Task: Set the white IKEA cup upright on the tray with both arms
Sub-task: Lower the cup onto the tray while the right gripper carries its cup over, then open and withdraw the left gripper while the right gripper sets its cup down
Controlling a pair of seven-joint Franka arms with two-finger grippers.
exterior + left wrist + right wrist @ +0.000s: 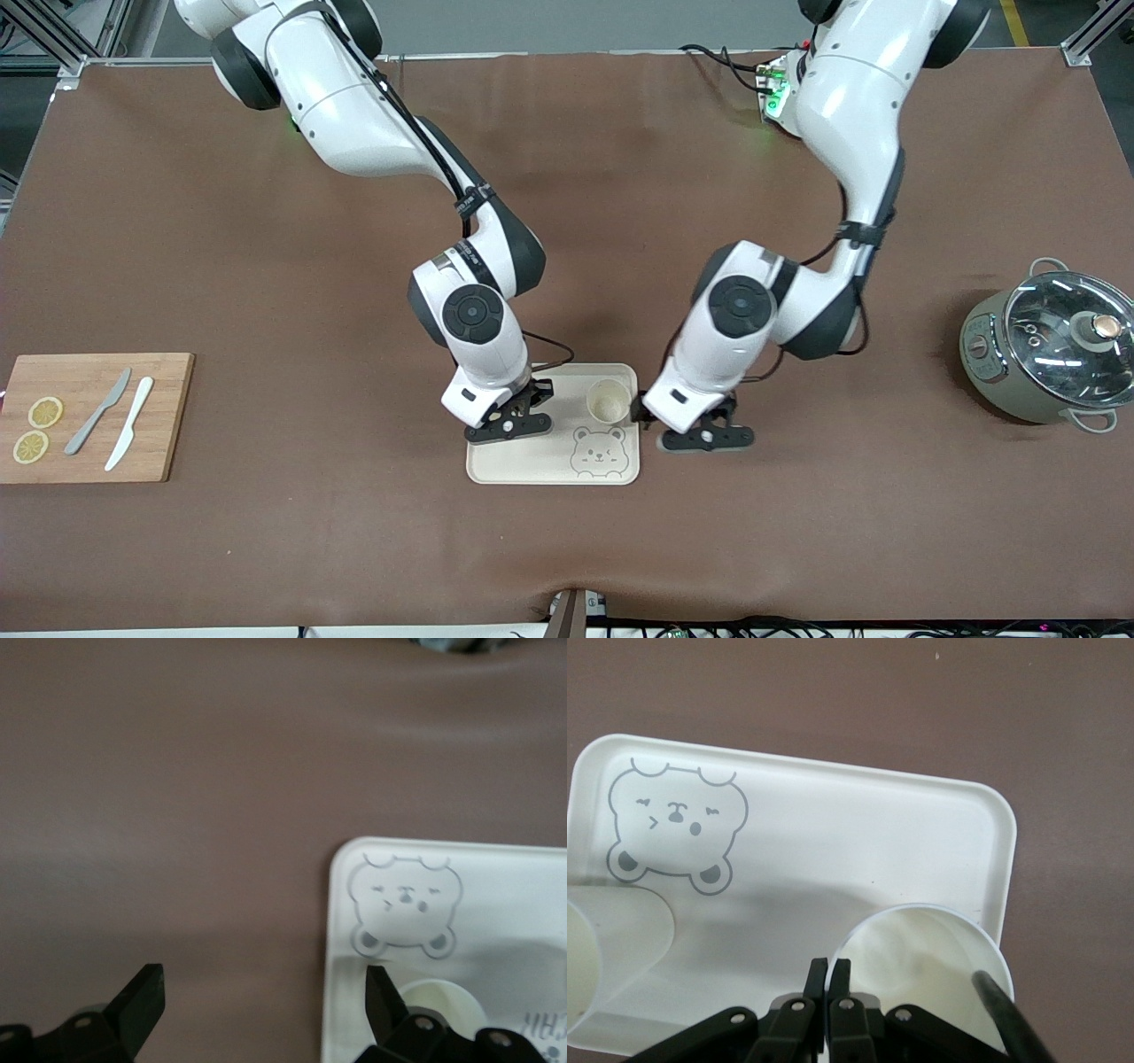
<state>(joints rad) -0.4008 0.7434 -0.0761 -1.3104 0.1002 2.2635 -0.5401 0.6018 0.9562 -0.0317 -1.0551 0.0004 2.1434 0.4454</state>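
Cream tray [532, 465] on brown table [567, 221], in the middle part, toward the front camera. Bear face printed at its corner nearest the camera, on the left arm's end.

White cup [607, 400] upright on tray, in the corner farther from camera at the left arm's end, mouth up, free of any grip.

Left gripper [704, 434] well above the table just beside the tray's edge at the left arm's end. Wide open in left wrist view [264, 1005], nothing held: one finger [385, 1005] over the tray right next to the cup [438, 997], the other over bare table.

Right gripper [509, 416] low over the tray's right-arm end. In right wrist view, fingers [815, 979] pinched almost together, only a thin slit between, right at the rim of a second cup [921, 961]. Looks clamped on that rim wall. Second cup mouth up over the tray's right-arm end; contact with tray not clear. Hidden under the gripper in front view.

Wooden board [168, 416] at the right arm's end, carrying two lemon slices [44, 412], a grey knife [97, 424] and a white knife [130, 434]. Grey-green pot [983, 354] with glass lid at the left arm's end.
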